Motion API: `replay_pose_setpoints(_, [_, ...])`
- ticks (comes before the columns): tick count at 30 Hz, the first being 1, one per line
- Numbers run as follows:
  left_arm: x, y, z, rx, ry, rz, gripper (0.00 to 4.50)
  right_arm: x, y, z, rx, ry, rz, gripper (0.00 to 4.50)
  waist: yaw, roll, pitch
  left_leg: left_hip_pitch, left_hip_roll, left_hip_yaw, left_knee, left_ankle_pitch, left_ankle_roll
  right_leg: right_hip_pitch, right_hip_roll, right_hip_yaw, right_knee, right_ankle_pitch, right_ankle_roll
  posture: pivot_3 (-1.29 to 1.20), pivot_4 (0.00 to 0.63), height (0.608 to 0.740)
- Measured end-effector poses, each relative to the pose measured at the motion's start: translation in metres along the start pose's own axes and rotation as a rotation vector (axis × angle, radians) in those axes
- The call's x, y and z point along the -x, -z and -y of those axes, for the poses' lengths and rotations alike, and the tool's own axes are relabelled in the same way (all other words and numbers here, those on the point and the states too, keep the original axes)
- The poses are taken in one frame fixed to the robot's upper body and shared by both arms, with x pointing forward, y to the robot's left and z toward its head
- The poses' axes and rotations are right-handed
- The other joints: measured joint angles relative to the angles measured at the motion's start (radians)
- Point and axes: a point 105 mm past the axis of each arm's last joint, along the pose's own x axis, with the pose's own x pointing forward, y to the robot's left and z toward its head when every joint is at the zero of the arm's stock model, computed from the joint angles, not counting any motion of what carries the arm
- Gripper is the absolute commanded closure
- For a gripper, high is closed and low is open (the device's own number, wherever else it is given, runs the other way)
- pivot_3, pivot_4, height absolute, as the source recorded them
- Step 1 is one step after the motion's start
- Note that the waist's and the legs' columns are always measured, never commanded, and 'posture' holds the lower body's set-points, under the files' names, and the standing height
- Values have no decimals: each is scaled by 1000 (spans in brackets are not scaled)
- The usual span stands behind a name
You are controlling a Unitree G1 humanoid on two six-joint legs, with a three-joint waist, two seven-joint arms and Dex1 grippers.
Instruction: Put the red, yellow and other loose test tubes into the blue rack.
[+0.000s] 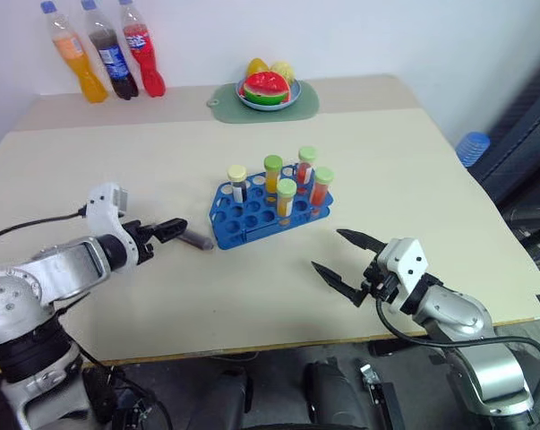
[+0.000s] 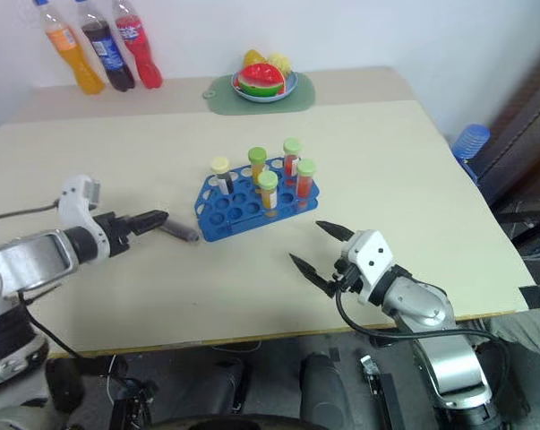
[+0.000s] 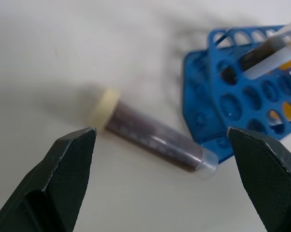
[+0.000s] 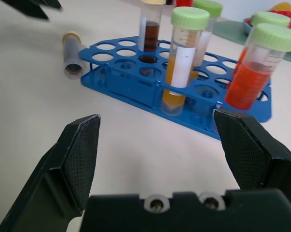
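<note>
The blue rack (image 1: 238,215) stands mid-table with several capped test tubes upright in it, among them an orange-red one (image 1: 321,186) and a yellow one (image 1: 286,197). One loose test tube (image 1: 196,240) with dark liquid and a cream cap (image 3: 104,108) lies flat on the table against the rack's left end. My left gripper (image 1: 167,231) is open just left of this tube and points at it, its fingers (image 3: 73,159) spread to either side without touching. My right gripper (image 1: 346,260) is open and empty, in front of the rack's right end.
Three soda bottles (image 1: 117,54) stand at the back left corner. A plate of toy fruit (image 1: 268,92) sits on a green mat at the back centre. The table's front edge runs in front of both grippers. A blue bottle (image 1: 473,148) stands off the table's right side.
</note>
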Motion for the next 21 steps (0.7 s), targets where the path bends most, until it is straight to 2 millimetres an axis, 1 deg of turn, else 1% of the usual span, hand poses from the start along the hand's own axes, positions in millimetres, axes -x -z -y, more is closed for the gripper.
replay_pose_setpoints(2, [-1, 1, 15, 175, -49, 35, 0, 1, 4, 1, 0, -6, -15, 393, 11, 0, 0, 0, 0, 2, 1, 0, 0, 0, 1, 0, -1, 0, 0, 0, 150, 740])
replay_pose_setpoints(3, [-4, 4, 27, 276, -56, 46, 0, 1, 4, 1, -1, -9, -16, 393, 23, 0, 0, 0, -1, 3, 2, 0, 0, 1, 1, 1, -1, 0, 0, 0, 150, 740])
replay_pose_setpoints(4, [-5, 7, 35, 365, -81, 48, 0, 1, 4, 1, -1, -14, -16, 393, 29, 0, 0, 0, -1, 3, 3, 0, 0, 2, 1, 1, -2, 0, 0, 0, 150, 740])
replay_pose_setpoints(5, [-7, 14, 48, 466, -99, 24, 0, 1, 4, 1, -2, -18, -14, 393, 43, -1, -1, 0, -2, 4, 4, 0, 0, 2, 1, 1, -2, 1, 1, 0, 150, 740])
replay_pose_setpoints(6, [-8, 20, 56, 511, -115, -5, 0, 1, 3, 0, -1, -23, -11, 393, 50, -2, -1, 0, -2, 4, 5, 0, 0, 2, 1, 1, -3, 2, 1, 0, 150, 740])
replay_pose_setpoints(9, [0, 18, 64, 598, -157, -2, 0, 2, 4, 0, 3, -36, -21, 393, 50, -1, -2, 0, -2, 6, 5, 0, 0, 2, 2, 2, -2, 2, 1, 0, 150, 740])
replay_pose_setpoints(12, [2, 18, 63, 617, -176, 1, 0, 5, 3, 4, 12, -36, -26, 393, 48, 0, -2, 1, -2, 9, 4, 0, 0, 2, 4, 3, -2, 2, 0, 0, 150, 740])
replay_pose_setpoints(17, [4, 3, 46, 635, -242, 40, 0, 6, 3, 4, 11, -42, -26, 393, 50, 0, -2, 1, -2, 11, 4, 0, 0, 2, 4, 3, -3, 2, 0, 0, 150, 740])
replay_pose_setpoints(20, [4, -9, 26, 631, -323, 64, 0, 6, 3, 4, 11, -42, -26, 393, 50, 0, -2, 1, -1, 10, 3, 0, 0, 2, 4, 3, -3, 2, 0, 0, 150, 740])
replay_pose_setpoints(21, [3, -12, 24, 630, -330, 66, 0, 6, 4, 4, 8, -40, -29, 393, 50, 0, -2, 1, -2, 10, 3, 0, 0, 2, 4, 3, -3, 2, 0, 0, 150, 740])
